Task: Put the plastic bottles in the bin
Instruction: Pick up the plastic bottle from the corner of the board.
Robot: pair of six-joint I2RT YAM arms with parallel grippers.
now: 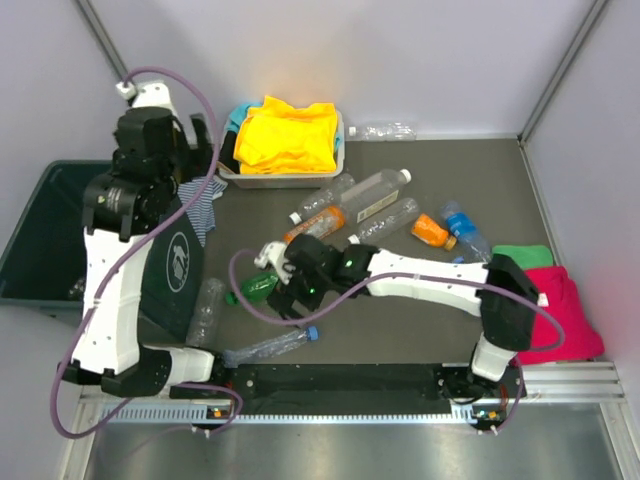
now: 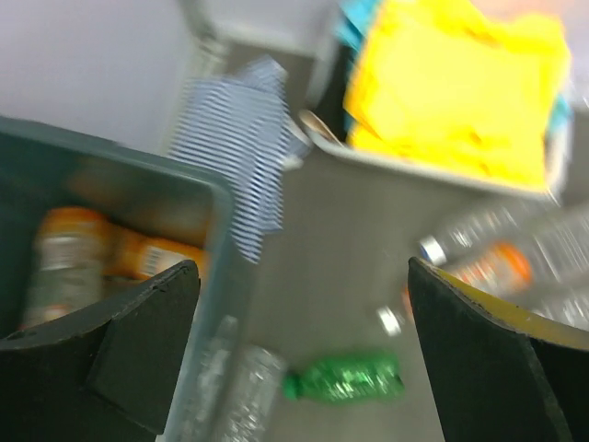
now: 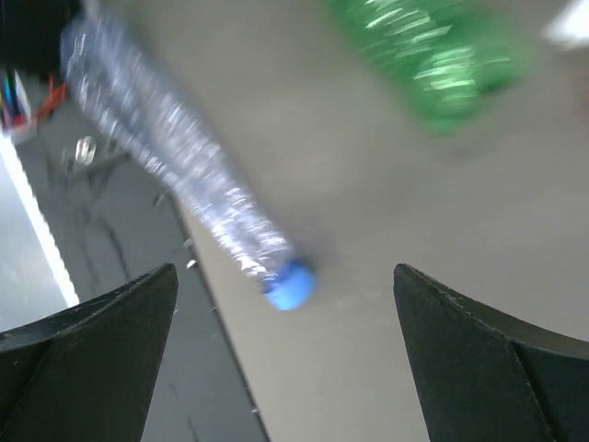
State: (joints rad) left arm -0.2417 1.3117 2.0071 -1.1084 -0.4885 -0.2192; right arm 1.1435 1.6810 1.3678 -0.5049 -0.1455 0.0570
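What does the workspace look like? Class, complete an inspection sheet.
Surface: dark grey table, littered.
Job's things: green bin left of the table, orange bottles inside; green bottle, blue-capped bottle and others on the table.
Clutter: white tray of yellow cloth; striped cloth; green cloth and pink cloth at right.
Tools: left tool open, empty, near the bin; right tool open, empty, near the green bottle.
Cables: purple cables, hanging in loose loops.
Surroundings: pale walls.
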